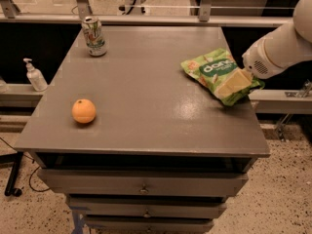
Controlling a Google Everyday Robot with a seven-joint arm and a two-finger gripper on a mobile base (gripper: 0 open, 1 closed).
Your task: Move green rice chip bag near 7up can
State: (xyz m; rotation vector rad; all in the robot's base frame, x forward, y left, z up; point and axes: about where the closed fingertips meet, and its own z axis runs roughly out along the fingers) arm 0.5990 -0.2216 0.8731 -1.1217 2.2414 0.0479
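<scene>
The green rice chip bag [214, 72] lies flat near the right edge of the grey table [146, 106]. It is bright green with a dark logo patch and white lettering. The 7up can [94, 35] stands upright at the far left corner of the table, far from the bag. My gripper [233, 83] comes in from the right on a white arm and sits over the bag's near right part, low over it. Its pale fingers cover part of the bag.
An orange [84, 111] sits on the table's near left part. A white pump bottle [34, 75] stands on a ledge left of the table. Drawers [144, 186] are below the tabletop. A rail runs along the back.
</scene>
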